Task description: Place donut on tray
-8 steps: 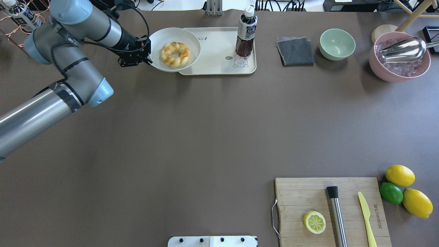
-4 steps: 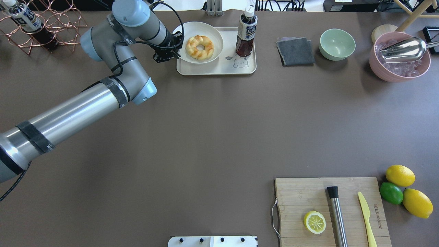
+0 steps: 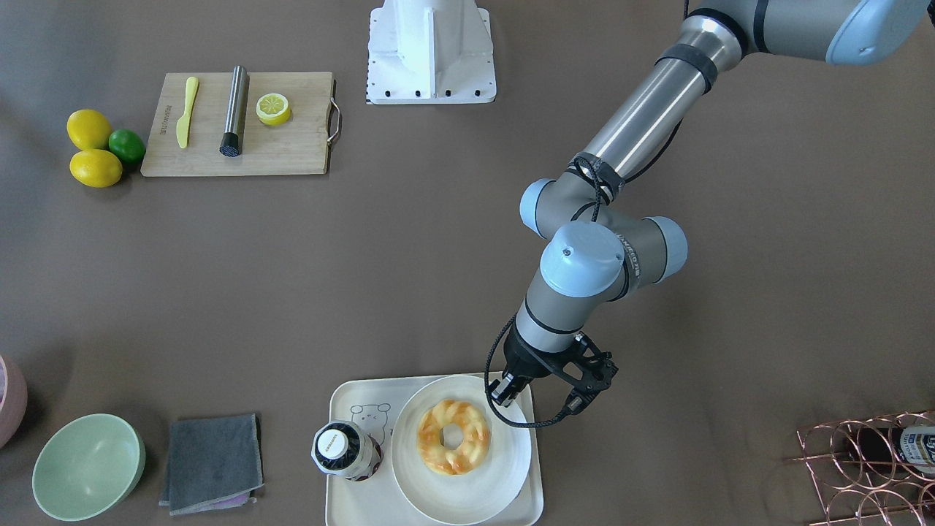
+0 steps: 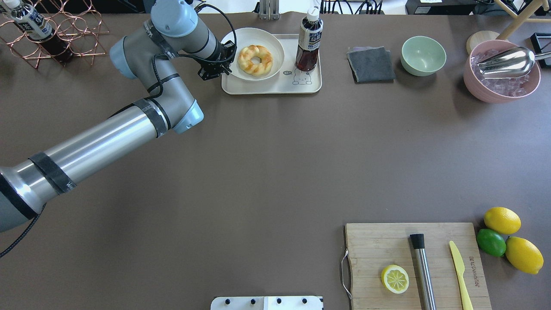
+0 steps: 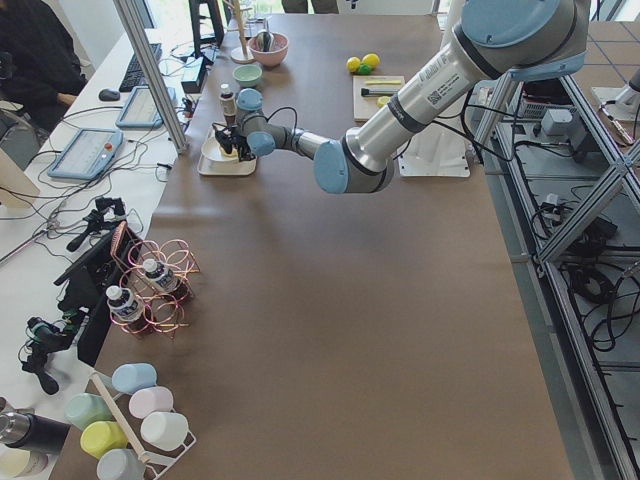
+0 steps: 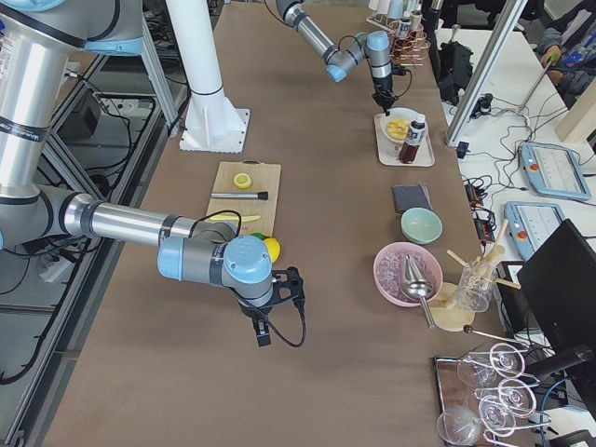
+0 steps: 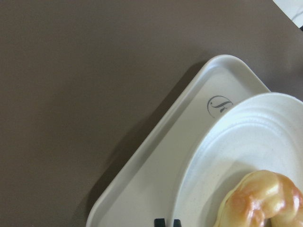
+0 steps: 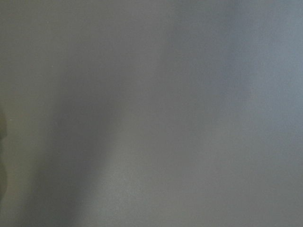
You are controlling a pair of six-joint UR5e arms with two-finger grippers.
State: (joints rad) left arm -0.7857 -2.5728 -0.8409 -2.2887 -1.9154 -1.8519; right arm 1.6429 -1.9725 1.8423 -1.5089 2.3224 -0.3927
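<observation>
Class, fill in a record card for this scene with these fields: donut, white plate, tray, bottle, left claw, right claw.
donut: lying on the white plate, centre hole up
white plate: over the tray; cannot tell if it is set down
tray: cream, bear drawing showing
bottle: upright on the tray, beside the plate
left claw: pinching the plate's rim
right claw: over bare table; cannot tell if open or shut

donut [image 7: 258, 201] cut by frame edge, right wrist view blurred
</observation>
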